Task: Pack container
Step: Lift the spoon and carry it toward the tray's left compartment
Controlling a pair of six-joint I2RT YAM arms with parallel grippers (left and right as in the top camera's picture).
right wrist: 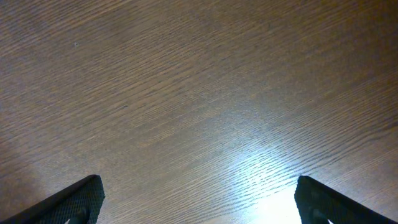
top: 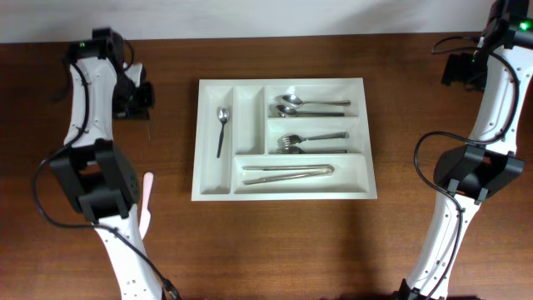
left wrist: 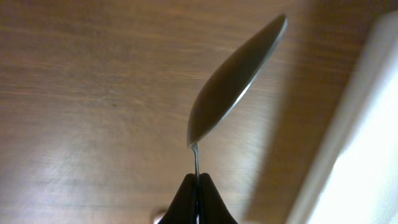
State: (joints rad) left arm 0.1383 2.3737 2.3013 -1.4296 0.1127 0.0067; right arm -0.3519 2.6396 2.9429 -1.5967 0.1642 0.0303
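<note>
The white cutlery tray point(top: 281, 193) lies mid-table. It holds a small spoon point(top: 221, 125) in a narrow left compartment, with spoons point(top: 304, 105), forks point(top: 304, 142) and tongs point(top: 287, 171) in the three long ones. My left gripper point(top: 143, 100) is to the left of the tray. In the left wrist view it point(left wrist: 197, 186) is shut on the thin handle of a metal spoon point(left wrist: 236, 81), held above the wood with the tray's edge point(left wrist: 364, 137) to the right. My right gripper point(top: 458, 68) is at the far right and is open and empty point(right wrist: 199, 205) over bare wood.
A pink utensil point(top: 147, 188) lies on the table beside the left arm's base, left of the tray. Both arms' cables loop near their bases. The table's far edge meets a white wall.
</note>
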